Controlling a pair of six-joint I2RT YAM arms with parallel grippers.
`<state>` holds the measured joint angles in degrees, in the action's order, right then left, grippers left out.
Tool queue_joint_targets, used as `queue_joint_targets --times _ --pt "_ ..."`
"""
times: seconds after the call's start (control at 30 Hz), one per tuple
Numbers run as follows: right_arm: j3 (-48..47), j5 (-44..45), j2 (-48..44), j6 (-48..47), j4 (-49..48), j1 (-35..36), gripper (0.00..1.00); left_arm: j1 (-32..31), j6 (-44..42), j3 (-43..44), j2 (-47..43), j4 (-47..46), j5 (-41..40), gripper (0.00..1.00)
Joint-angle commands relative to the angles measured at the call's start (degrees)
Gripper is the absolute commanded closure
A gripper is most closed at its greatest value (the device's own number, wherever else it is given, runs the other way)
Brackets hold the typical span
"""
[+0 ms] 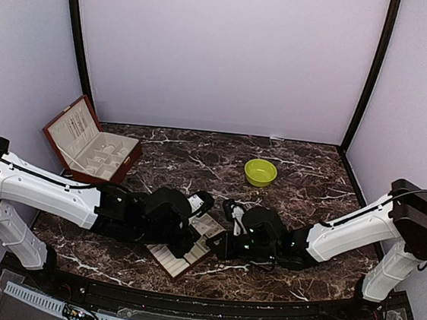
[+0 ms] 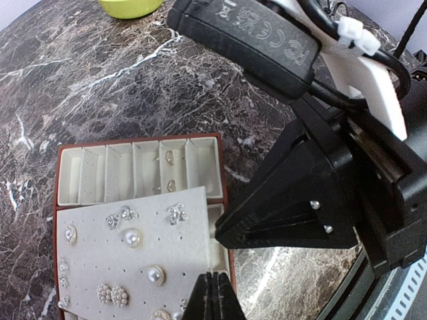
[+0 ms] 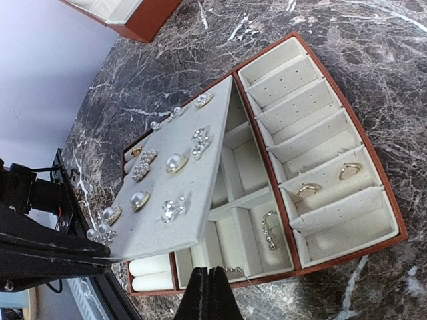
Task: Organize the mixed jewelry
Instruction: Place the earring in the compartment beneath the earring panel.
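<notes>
A reddish-brown jewelry box (image 1: 176, 261) with cream compartments (image 3: 320, 220) lies between my arms. My left gripper (image 2: 215, 279) is shut on the edge of its grey earring panel (image 3: 180, 187), holding it tilted up; its fingers also show in the right wrist view (image 3: 80, 252). Pearl studs (image 3: 175, 163) and sparkly studs (image 2: 176, 213) sit on the panel. Gold rings (image 3: 308, 191) and a crystal chain (image 3: 269, 230) lie in compartments. My right gripper (image 3: 213, 273) is shut at the box's near rim, a thin chain (image 3: 233, 269) trailing from its tips. In the left wrist view the right gripper (image 2: 219, 235) hovers beside the panel.
A green bowl (image 1: 260, 172) stands behind the box on the dark marble table (image 1: 312, 163). A second reddish-brown box (image 1: 92, 147), open, stands at the back left. Both arms crowd the table's middle front.
</notes>
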<state>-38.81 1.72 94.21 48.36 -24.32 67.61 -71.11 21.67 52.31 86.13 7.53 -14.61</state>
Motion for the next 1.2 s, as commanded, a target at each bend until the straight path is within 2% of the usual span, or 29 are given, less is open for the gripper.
queue_joint_targets --times 0.0,0.6,1.07,1.17 --pt "-2.5 0.6 2.0 -1.4 -2.3 0.4 1.0 -0.1 0.3 -0.8 -2.0 0.3 -0.4 1.0" --pt "-4.5 3.8 5.8 -3.1 -1.5 0.4 1.0 -0.1 0.2 -1.0 -2.0 0.4 -0.4 1.0" --pt "-6.7 6.8 7.1 -4.9 2.8 0.2 1.0 -0.1 0.3 -1.3 -2.4 0.4 -0.6 1.0" --pt "-6.6 6.9 6.9 -4.7 3.0 0.2 0.94 0.0 0.2 -1.3 -2.4 0.3 -0.6 1.0"
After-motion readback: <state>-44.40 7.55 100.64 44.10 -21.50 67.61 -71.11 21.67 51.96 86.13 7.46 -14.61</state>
